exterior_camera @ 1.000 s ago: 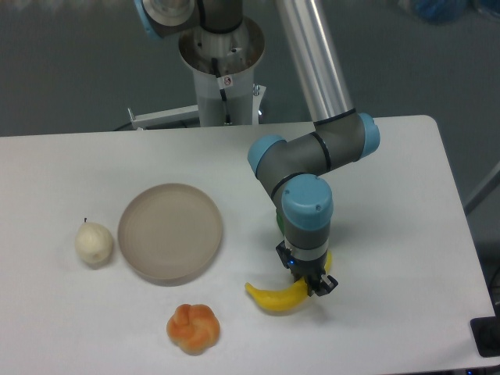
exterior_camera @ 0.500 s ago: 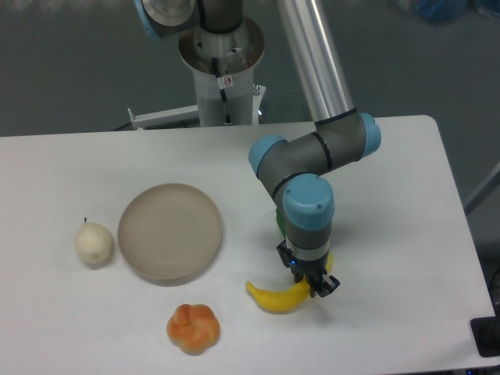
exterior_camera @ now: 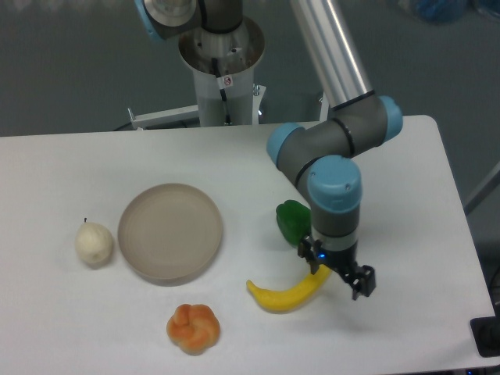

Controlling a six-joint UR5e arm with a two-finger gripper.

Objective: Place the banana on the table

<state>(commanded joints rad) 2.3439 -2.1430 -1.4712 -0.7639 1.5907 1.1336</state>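
Observation:
The yellow banana (exterior_camera: 283, 294) lies flat on the white table (exterior_camera: 406, 187), in front of the plate and to the right of the orange fruit. My gripper (exterior_camera: 337, 276) hangs low over the banana's right tip, pointing down, with its fingers (exterior_camera: 362, 284) spread apart and nothing held between them. The wrist hides the very end of the banana.
A round beige plate (exterior_camera: 170, 231) sits left of centre, with a pale pear (exterior_camera: 94, 243) at its left. An orange lobed fruit (exterior_camera: 193, 328) lies near the front edge. A green pepper (exterior_camera: 293, 220) rests just behind the banana, close to my wrist.
The gripper was shut on the banana. Now the arm has shifted right and the fingers have spread, leaving the banana lying on the table. The green pepper has come into view.

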